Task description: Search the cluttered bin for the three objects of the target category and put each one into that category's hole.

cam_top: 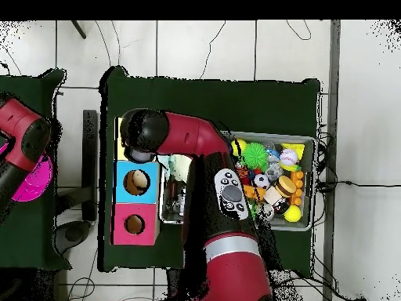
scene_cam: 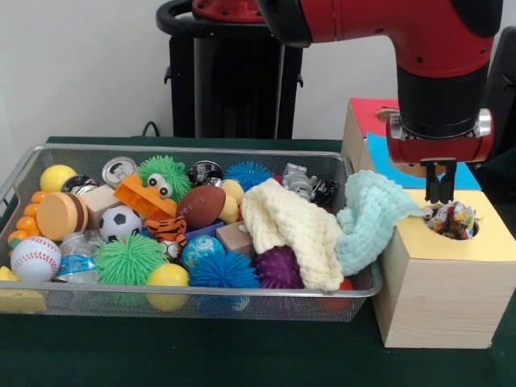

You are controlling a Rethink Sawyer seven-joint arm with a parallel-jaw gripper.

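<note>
The wire mesh bin (scene_cam: 201, 292) holds mixed toys. A cream waffle-weave cloth (scene_cam: 294, 230) lies at its right end. A pale teal waffle-weave cloth (scene_cam: 371, 218) hangs over the right rim towards the wooden box. The crumpled multicoloured item sits bunched in the round hole of the yellow top (scene_cam: 427, 242). My gripper (scene_cam: 440, 197) hangs straight down just above that item, at the hole's left edge. In the overhead view the arm (cam_top: 188, 137) covers the gripper and most of the yellow box (cam_top: 119, 145).
Blue-topped (cam_top: 135, 182) and red-topped (cam_top: 133, 224) boxes with holes stand beside the yellow one. Spiky rubber balls (scene_cam: 129, 258), a football (scene_cam: 201, 205), a baseball (scene_cam: 35, 258), cans and blocks fill the bin. A second red arm (cam_top: 19, 141) shows at the overhead view's left.
</note>
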